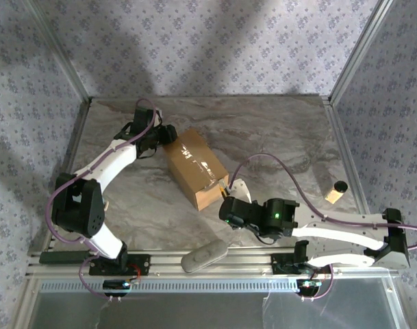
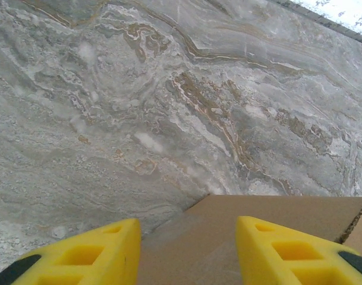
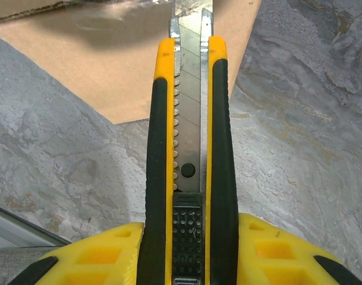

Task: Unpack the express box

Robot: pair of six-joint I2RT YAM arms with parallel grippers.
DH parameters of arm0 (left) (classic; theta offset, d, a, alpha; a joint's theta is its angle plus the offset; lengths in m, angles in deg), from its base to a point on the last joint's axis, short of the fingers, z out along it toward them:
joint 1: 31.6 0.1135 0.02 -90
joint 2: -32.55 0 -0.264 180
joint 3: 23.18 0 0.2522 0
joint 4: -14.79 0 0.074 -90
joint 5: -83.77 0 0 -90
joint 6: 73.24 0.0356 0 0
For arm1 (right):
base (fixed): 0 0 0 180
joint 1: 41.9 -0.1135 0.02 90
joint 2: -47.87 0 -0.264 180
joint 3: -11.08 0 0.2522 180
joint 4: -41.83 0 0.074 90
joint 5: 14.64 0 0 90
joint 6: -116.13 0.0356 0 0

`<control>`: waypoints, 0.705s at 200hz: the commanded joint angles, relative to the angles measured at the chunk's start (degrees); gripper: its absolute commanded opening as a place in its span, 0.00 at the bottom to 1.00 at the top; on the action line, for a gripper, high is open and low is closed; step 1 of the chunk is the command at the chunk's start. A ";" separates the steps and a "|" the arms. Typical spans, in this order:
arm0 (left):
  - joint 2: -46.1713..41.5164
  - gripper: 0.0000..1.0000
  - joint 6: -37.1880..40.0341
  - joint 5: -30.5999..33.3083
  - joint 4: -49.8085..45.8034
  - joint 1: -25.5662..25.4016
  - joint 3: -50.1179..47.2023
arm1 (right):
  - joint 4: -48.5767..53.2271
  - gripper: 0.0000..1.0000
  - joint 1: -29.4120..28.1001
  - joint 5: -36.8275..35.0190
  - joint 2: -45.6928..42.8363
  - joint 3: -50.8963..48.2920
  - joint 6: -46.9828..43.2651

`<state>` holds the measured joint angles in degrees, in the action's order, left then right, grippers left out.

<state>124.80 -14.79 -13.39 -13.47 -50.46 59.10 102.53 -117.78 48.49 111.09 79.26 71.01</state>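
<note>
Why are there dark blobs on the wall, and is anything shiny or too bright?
Top external view: the blobs on the patterned wall are shadows, likely from the arms. Right wrist view: clear tape on the express box glints beside the utility knife. Left wrist view: the top-right corner is washed out white.
</note>
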 commanded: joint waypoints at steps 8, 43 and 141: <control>-0.69 0.46 0.38 -5.23 -2.02 -1.78 -1.10 | -1.24 0.00 1.25 -0.47 0.99 3.51 -2.52; -1.10 0.46 1.47 -4.65 -3.59 -1.80 0.78 | 1.61 0.00 1.76 -3.88 2.60 5.61 -0.87; -1.01 0.52 3.95 3.44 -10.94 1.00 13.67 | 3.82 0.00 1.96 -5.34 1.56 5.12 1.58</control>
<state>124.82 -11.69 -12.43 -21.78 -50.65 68.89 105.21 -116.11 46.56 113.54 82.56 70.90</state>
